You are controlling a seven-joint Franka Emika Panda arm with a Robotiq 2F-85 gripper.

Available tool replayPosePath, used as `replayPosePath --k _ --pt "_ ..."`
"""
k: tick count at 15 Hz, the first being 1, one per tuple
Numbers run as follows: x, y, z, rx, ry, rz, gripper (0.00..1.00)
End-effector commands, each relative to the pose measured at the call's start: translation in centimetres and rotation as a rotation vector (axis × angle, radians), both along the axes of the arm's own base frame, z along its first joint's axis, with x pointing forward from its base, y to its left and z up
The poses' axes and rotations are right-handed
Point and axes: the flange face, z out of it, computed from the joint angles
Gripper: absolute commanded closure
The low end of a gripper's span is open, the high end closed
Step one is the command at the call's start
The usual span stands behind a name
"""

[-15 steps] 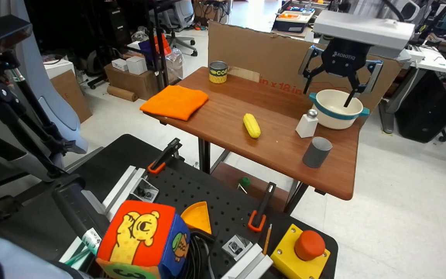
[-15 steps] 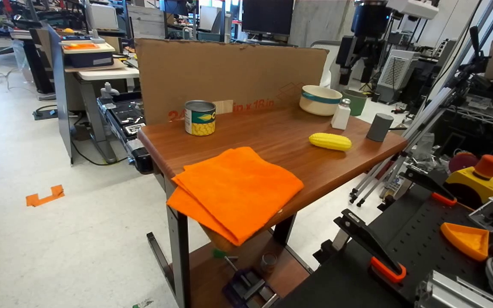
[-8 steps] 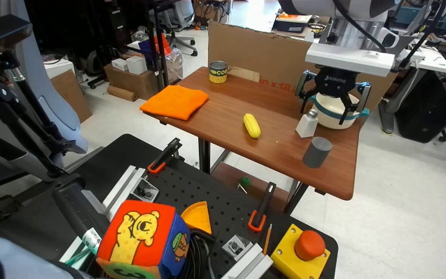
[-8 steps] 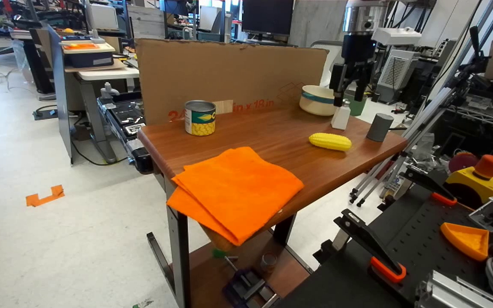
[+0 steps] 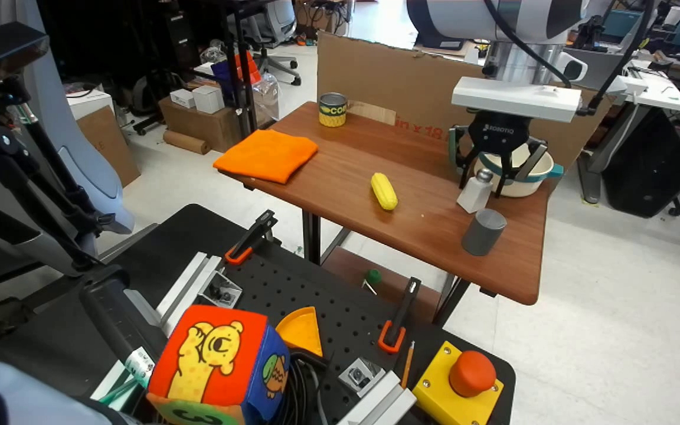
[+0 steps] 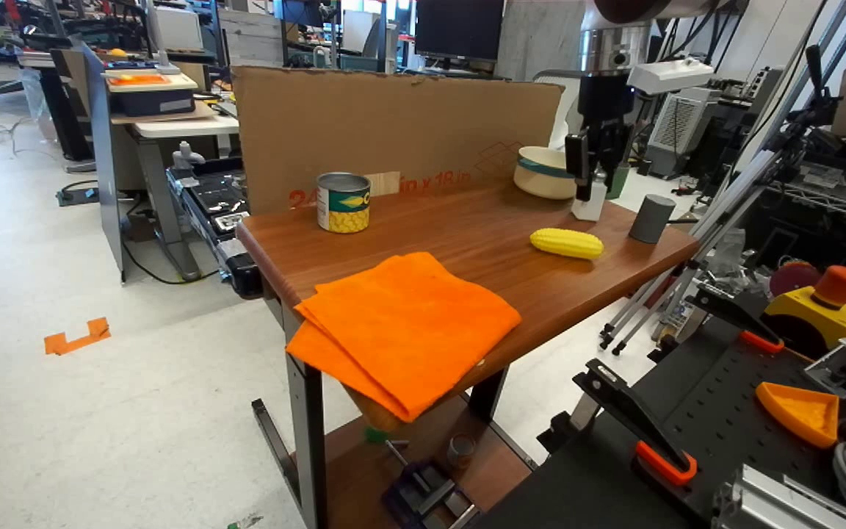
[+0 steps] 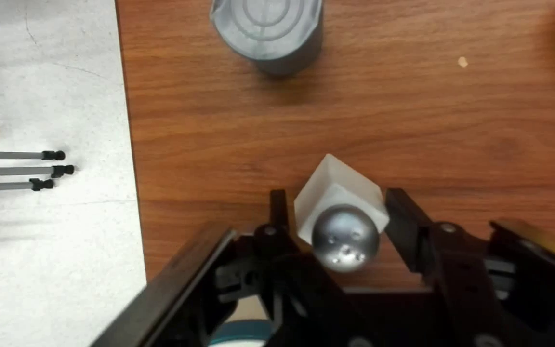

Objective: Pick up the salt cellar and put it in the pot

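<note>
The salt cellar [image 5: 474, 197], a small white shaker with a silver domed cap, stands on the brown table between the fingers of my gripper [image 5: 480, 189]. In the wrist view the right finger touches the body of the salt cellar [image 7: 352, 185]. A narrow gap shows between the left finger [image 7: 278, 205] and the salt cellar, so the jaws are partly closed around it. The pot [image 6: 540, 184], cream with a teal band, sits just behind, partly covered by the gripper in both exterior views. Only a bit of the pot [image 7: 244, 330] appears at the bottom of the wrist view.
A dark grey cup [image 5: 483, 233] stands close in front of the salt cellar. Farther along lie a yellow corn cob [image 5: 384, 192] and a folded orange cloth [image 5: 269, 156]. A corn can [image 5: 332, 110] stands at the far end. Cardboard [image 5: 387, 77] walls the back edge.
The gripper has come down from above the salt cellar to around it, and its jaws have narrowed. The salt cellar has shifted slightly toward the pot side.
</note>
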Motion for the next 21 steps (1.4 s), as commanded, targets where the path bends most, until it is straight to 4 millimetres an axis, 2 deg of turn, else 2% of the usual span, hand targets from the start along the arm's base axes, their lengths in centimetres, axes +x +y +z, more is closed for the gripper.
replayPosePath --k 1,2,6,11,13,16,18,21 --pt "-0.1 0.8 0.3 -0.012 -0.029 0.013 0.67" --pt "-0.2 1.0 0.7 -0.004 -0.047 0.018 0.73" --pt "-1.6 1.4 3.1 0.037 -0.099 0.035 0.73" --pt "-3.4 1.0 9.1 0.14 -0.16 -0.026 0.73" --pt "-3.0 0.6 11.2 0.141 -0.233 -0.03 0.73" --pt "-1.3 0.4 13.7 0.109 -0.319 -0.058 0.73" --pt "0.0 0.0 14.5 0.091 -0.347 -0.075 0.73" --pt "2.1 -0.6 14.6 0.065 -0.362 -0.108 0.73"
